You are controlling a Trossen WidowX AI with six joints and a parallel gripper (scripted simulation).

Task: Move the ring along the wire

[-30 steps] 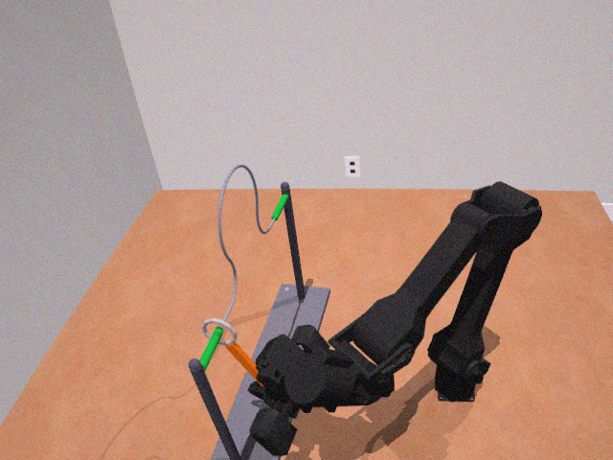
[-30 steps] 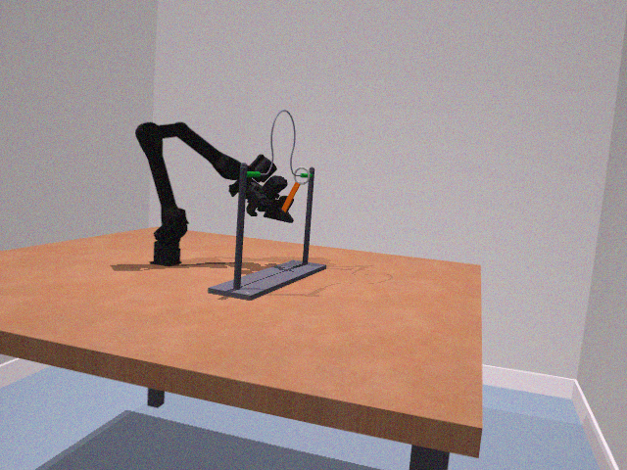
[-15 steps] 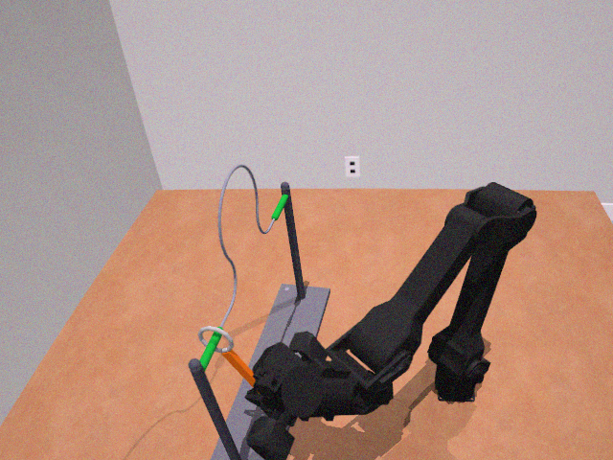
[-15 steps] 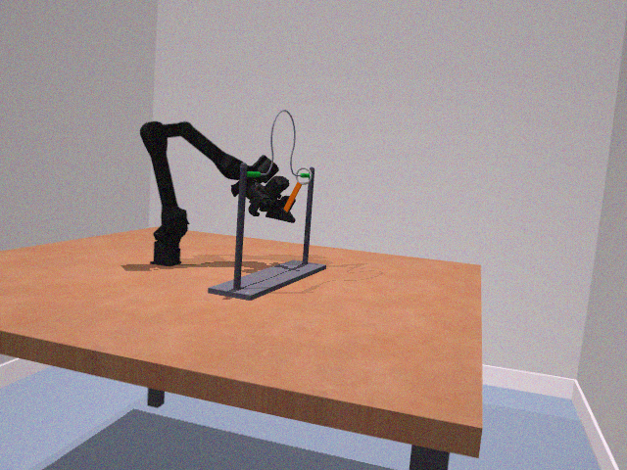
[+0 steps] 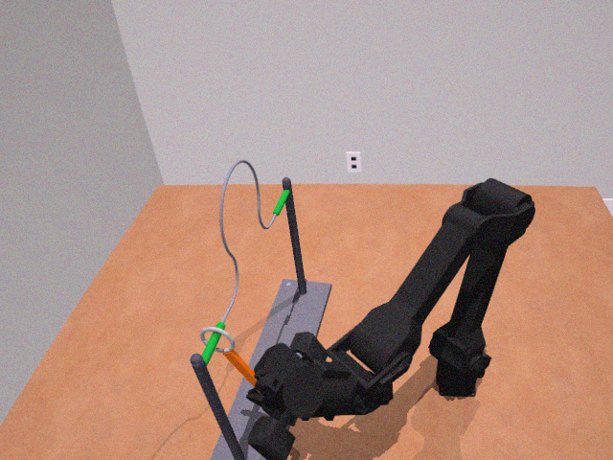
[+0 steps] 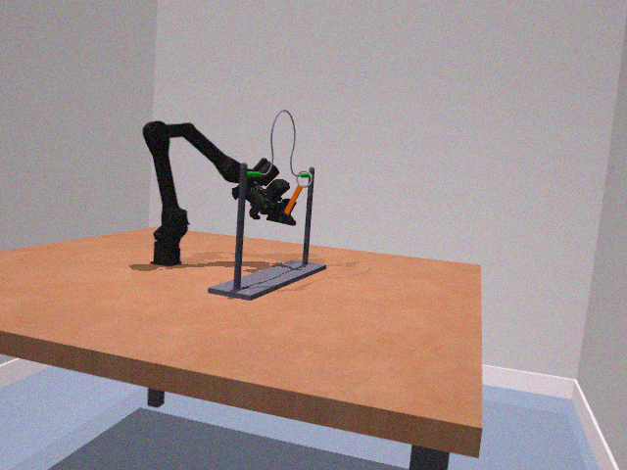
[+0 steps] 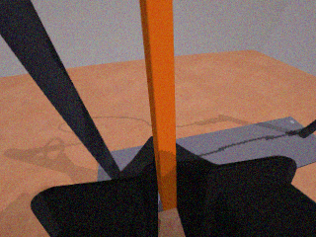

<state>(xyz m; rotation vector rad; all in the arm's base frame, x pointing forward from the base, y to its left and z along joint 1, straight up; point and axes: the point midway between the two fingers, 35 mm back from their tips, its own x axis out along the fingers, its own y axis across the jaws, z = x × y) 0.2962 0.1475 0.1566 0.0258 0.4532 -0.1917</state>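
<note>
The pale ring [image 5: 231, 338] [image 6: 297, 182] is around the green wire part [image 5: 210, 349] [image 6: 305, 175] beside the near post of the top view. The green part passes through it; I cannot tell whether they touch. The orange handle [image 5: 240, 367] [image 6: 293, 200] [image 7: 162, 89] slants down from the ring. My gripper [image 5: 257, 387] [image 6: 287, 214] [image 7: 157, 140] is shut on the handle's lower end, below the wire. The grey wire [image 5: 221, 213] [image 6: 271, 141] starts just beyond the ring, loops high and ends at the other green part [image 5: 282, 202] [image 6: 253, 174].
The post beside the ring [image 5: 217, 405] [image 6: 308, 222] [image 7: 54, 79] stands close to my gripper. The other post [image 5: 296, 242] [image 6: 240, 232] stands at the opposite end of the grey base plate [image 5: 316, 291] [image 6: 227, 291] [image 7: 267, 130]. My gripper is above the plate.
</note>
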